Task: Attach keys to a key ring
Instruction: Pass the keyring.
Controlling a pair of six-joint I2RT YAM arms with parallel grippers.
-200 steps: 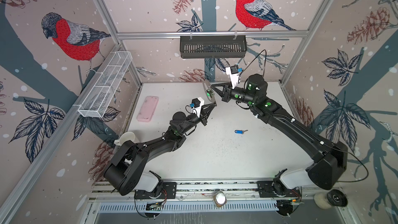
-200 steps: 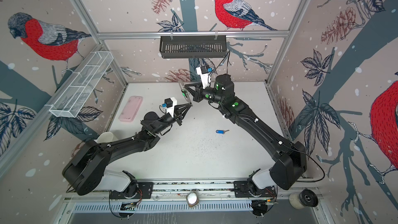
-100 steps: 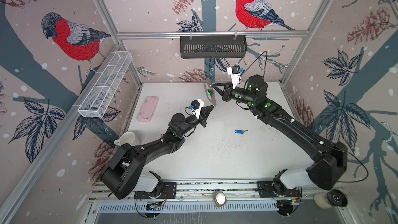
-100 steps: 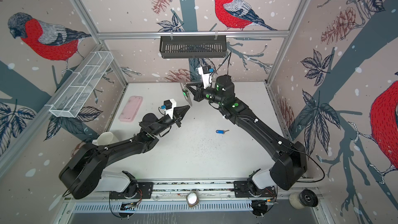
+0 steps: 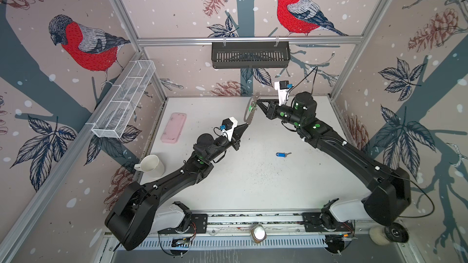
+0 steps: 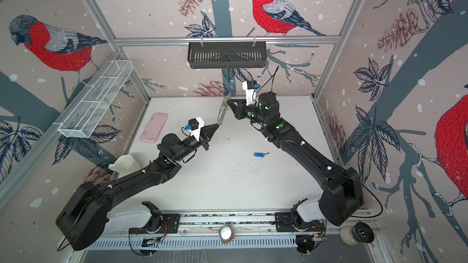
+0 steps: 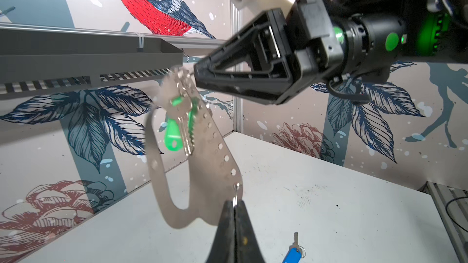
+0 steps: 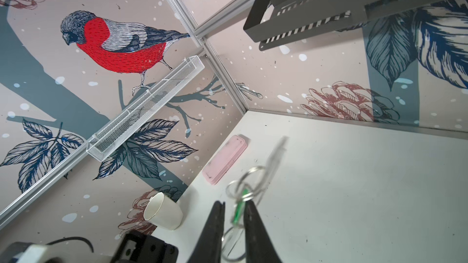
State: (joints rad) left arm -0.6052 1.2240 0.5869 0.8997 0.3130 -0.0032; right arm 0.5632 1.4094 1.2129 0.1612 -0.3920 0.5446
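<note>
Key ring (image 7: 212,163): flat grey metal plate, large oval cutout, row of small holes along one edge. Held upright in air above back-centre of bench (image 5: 253,185).
Left gripper (image 7: 234,206): jaws pressed together on wire ring (image 7: 235,193) at plate's lower end.
Green-tagged key (image 7: 187,127): hangs at plate's upper end.
Right gripper (image 8: 235,202): jaws slightly spread, that key's tag just beyond the tips.
Blue-tagged key (image 5: 281,154): flat on bench, right of centre.
Bench: white, speckled. Pink case (image 5: 174,127) and white cup (image 5: 152,165) along left edge.
Walls (image 5: 291,8): bird print.
</note>
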